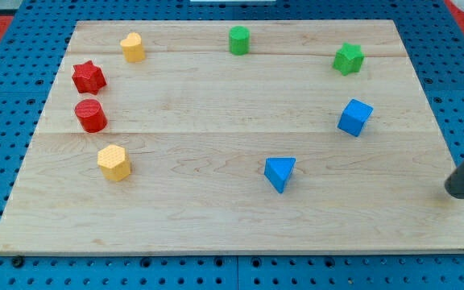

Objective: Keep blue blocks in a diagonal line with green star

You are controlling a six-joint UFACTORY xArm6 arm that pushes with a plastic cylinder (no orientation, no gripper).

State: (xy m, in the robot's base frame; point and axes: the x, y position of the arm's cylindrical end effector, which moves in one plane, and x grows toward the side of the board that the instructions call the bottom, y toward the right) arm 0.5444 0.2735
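The green star (348, 58) lies near the board's top right. The blue cube (354, 118) lies below it at the right. The blue triangle (279, 173) lies lower and further left, near the middle. The three run in a rough slanting line from top right down to the left. My tip (459, 192) shows at the view's right edge, at the board's right border, right of and below the blue cube, touching no block.
A green cylinder (238, 39) sits at the top middle. A yellow block (133, 47) is at the top left. A red star (89, 77), a red cylinder (91, 116) and a yellow hexagon (113, 163) line the left side. The wooden board (216, 225) lies on a blue pegboard.
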